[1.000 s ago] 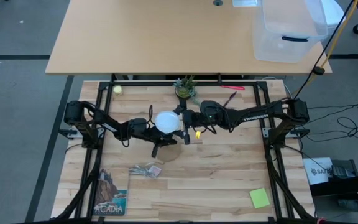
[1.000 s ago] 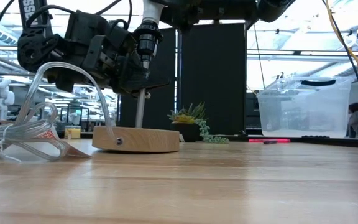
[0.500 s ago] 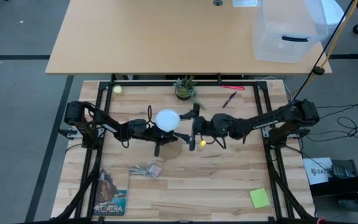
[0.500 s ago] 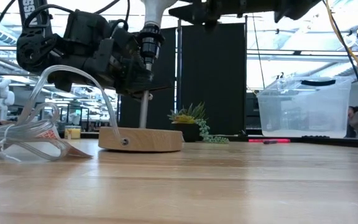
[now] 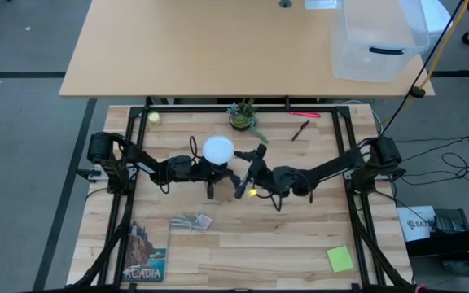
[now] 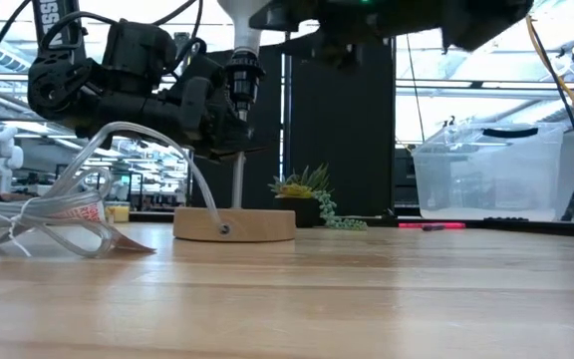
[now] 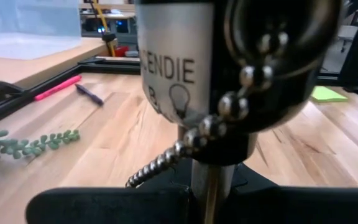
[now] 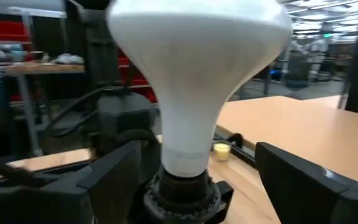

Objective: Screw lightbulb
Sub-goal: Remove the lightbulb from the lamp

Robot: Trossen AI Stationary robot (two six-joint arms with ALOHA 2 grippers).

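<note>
The white lightbulb (image 5: 218, 149) (image 8: 197, 68) sits upright in the black socket (image 8: 182, 194) of a lamp with a thin metal stem (image 6: 237, 179) and a round wooden base (image 6: 235, 223). The base rests flat on the table. My left gripper (image 5: 209, 182) (image 7: 210, 202) reaches in from the left and is shut on the stem below the socket. My right gripper (image 5: 247, 169) comes from the right and is open. In its wrist view one finger (image 8: 107, 180) stands on each side of the bulb's neck, apart from it. My left gripper pinches the lamp's thin metal stem (image 7: 212, 180) just under the black socket, between its two fingers. The fingers come in about level from the table's left and lie across the stem. The lamp stands upright with its wooden base on the table.
A small potted plant (image 5: 243, 118) and two pens (image 5: 302, 124) lie toward the far edge. A coiled clear cord (image 5: 192, 220), a book (image 5: 146, 262) and a green note (image 5: 340, 259) lie nearer. A ball chain (image 7: 185, 146) hangs from the socket.
My right gripper has come lower and turned, staying open. My left gripper has turned at the wrist without opening. The lamp and its bulb have shifted a little toward the far edge, and the wooden base has turned about.
</note>
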